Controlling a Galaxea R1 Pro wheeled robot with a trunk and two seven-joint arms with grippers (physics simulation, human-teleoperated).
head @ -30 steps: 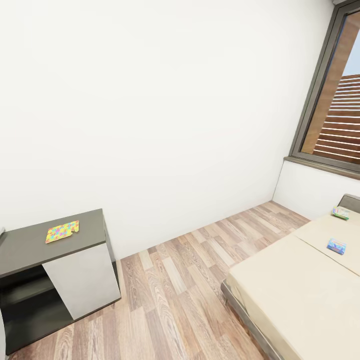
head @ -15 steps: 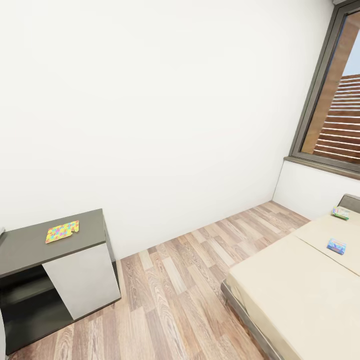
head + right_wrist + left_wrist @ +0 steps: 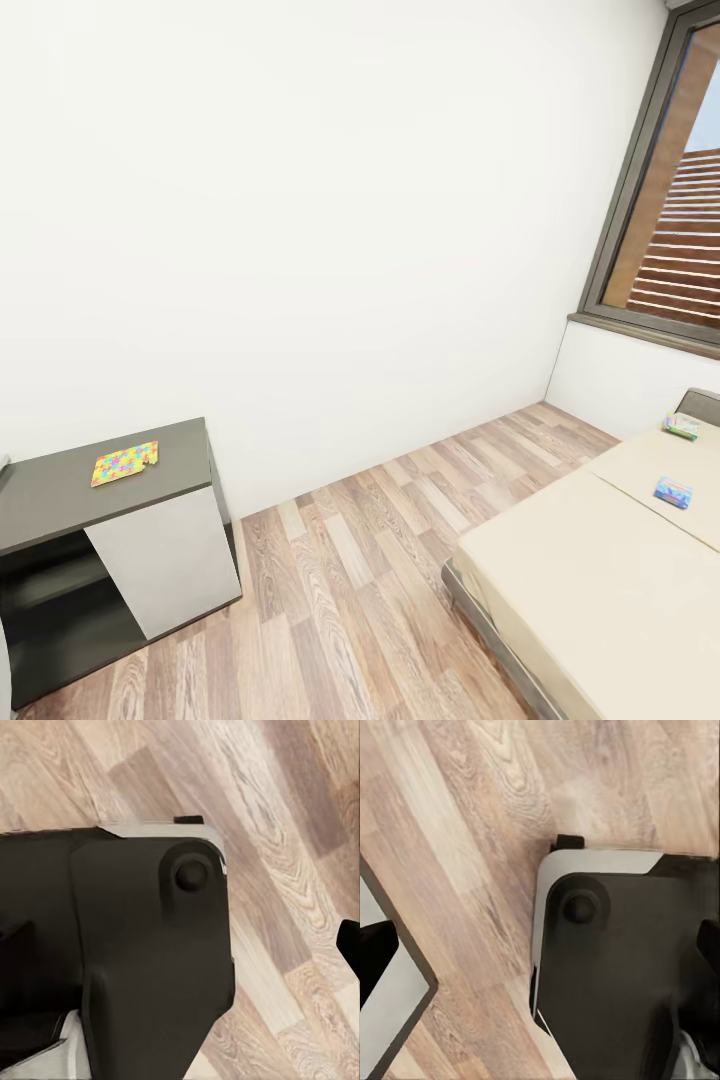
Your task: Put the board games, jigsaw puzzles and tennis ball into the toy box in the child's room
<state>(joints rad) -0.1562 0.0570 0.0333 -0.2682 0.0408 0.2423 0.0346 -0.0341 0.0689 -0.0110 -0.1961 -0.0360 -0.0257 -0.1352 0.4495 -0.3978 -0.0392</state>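
Observation:
In the head view a small square jigsaw puzzle (image 3: 124, 463) with a multicoloured mosaic lies flat on a low dark-grey-topped cabinet (image 3: 50, 497) at the left. On the cream bed (image 3: 590, 590) at the right lie two board games: a blue one (image 3: 673, 492) and, farther back, a green-edged one (image 3: 682, 427). The table, the toy box and the tennis ball are out of view. My left gripper (image 3: 544, 954) hangs open over my dark base and the plank floor. My right gripper (image 3: 180, 945) also points down at the base, its fingers spread to the frame edges with nothing between them.
A strip of wood-plank floor (image 3: 360, 560) runs between the cabinet and the bed up to the white wall. A dark-framed window (image 3: 660, 230) fills the right corner above a low brown sill. The cabinet has an open shelf and a white door panel (image 3: 165, 560).

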